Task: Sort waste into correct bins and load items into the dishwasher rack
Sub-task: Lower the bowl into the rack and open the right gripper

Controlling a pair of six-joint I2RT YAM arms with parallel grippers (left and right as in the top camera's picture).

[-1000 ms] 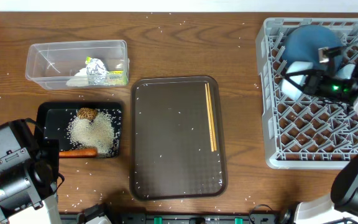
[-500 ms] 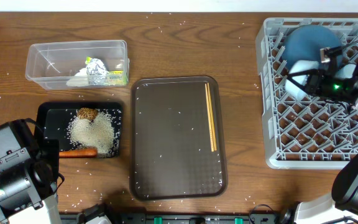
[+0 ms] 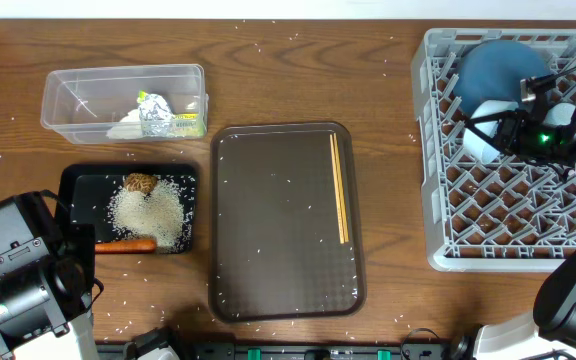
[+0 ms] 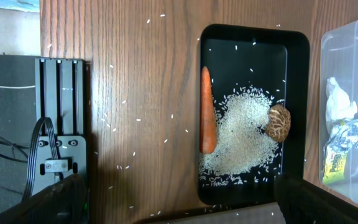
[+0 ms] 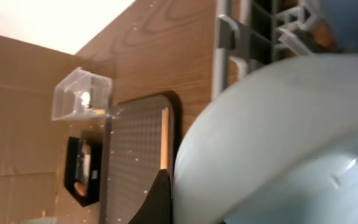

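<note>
My right gripper (image 3: 505, 128) hangs over the grey dishwasher rack (image 3: 448, 235), shut on the rim of a light-blue cup (image 3: 480, 140). That cup (image 5: 278, 137) fills the right wrist view, pressed against one dark finger (image 5: 157, 196). A dark-blue dish (image 3: 498, 62) stands in the rack's far end. The chopsticks (image 3: 339, 187) lie on the brown tray (image 3: 278, 240). The black tray (image 4: 294, 112) holds a carrot (image 4: 207, 118), rice (image 4: 241, 137) and a brown lump (image 4: 279, 122). The clear tub (image 3: 78, 100) holds a foil ball (image 3: 155, 113), tissue and a packet. My left gripper (image 4: 185, 214) is open near the table's front left, empty.
Loose rice grains are scattered over the wooden table (image 3: 268, 70) and the brown tray. The left arm's base (image 3: 23, 285) sits at the front left corner, just in front of the black tray. The rack runs along the table's right edge.
The right gripper has carried the cup a little to the right over the rack. The left arm has not moved.
</note>
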